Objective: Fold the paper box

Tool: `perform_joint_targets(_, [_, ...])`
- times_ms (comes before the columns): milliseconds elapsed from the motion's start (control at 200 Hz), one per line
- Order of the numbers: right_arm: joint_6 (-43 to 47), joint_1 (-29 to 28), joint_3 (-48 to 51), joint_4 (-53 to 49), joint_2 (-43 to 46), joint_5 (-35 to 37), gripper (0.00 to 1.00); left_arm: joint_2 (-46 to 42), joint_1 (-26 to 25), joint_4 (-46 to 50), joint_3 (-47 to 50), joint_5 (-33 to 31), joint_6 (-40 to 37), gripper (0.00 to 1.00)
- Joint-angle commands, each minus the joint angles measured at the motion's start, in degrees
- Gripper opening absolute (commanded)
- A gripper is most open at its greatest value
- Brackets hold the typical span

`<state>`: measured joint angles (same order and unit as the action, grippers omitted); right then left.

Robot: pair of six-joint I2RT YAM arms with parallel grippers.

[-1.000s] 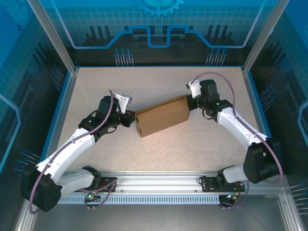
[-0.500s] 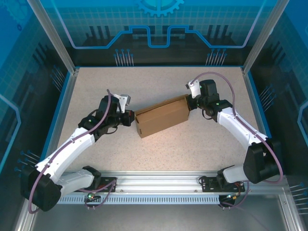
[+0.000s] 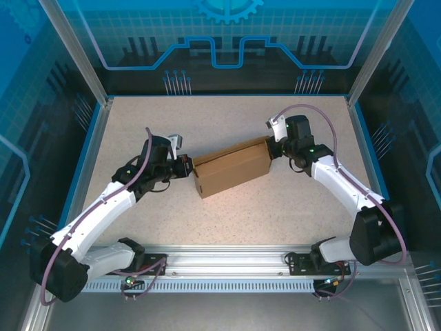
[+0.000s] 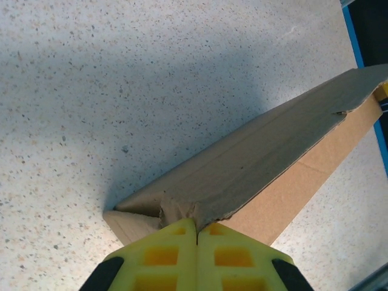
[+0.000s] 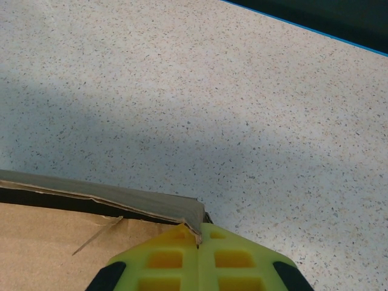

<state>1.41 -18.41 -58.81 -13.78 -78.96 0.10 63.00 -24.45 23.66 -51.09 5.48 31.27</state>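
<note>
The paper box (image 3: 231, 167) is a flat brown cardboard box held slantwise above mid-table, its left end nearer me. My left gripper (image 3: 188, 168) is at that left end, its yellow jaws shut on a crumpled edge of a flap (image 4: 197, 225); the box (image 4: 260, 163) runs away up to the right. At the far right corner, my right gripper (image 3: 271, 147) is shut on the upper cardboard edge (image 5: 199, 233), and the box (image 5: 54, 236) shows a dark gap under that raised edge.
The speckled tabletop (image 3: 227, 117) has a blue border. Metal frame posts (image 3: 79, 55) stand at the back corners and a rail (image 3: 227, 265) with the arm bases runs along the near edge.
The left gripper's jaws have closed on the box's left end and its wrist has turned. The right arm and the box have stayed put.
</note>
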Motion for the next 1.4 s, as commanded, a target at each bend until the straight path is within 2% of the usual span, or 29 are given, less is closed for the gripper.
perform_joint_targets(0, [-0.97, -1.27, 1.92, -2.57, 0.17, -0.36, 0.02, 0.8, -0.22, -2.05, -0.62, 3.11, 6.26, 0.0])
perform_joint_targets(230, [-1.02, -1.27, 2.07, -2.22, -0.3, -0.36, 0.02, 2.82, -0.23, -3.28, -0.62, 5.33, 9.53, 0.0])
perform_joint_targets(530, [-1.18, -1.36, 2.03, -2.22, -0.58, -0.45, 0.02, 1.55, -0.55, -4.58, 1.32, 2.96, 12.55, 0.0])
perform_joint_targets(930, [-1.53, -1.45, 2.04, -1.95, -0.76, -0.65, 0.02, -0.57, -5.87, -6.51, 5.78, -6.97, 12.82, 0.0])
perform_joint_targets(1396, [-1.24, -1.53, 4.04, -0.84, -0.09, 0.45, 0.02, -1.22, -7.69, -10.2, 10.89, -7.89, 7.74, 0.02])
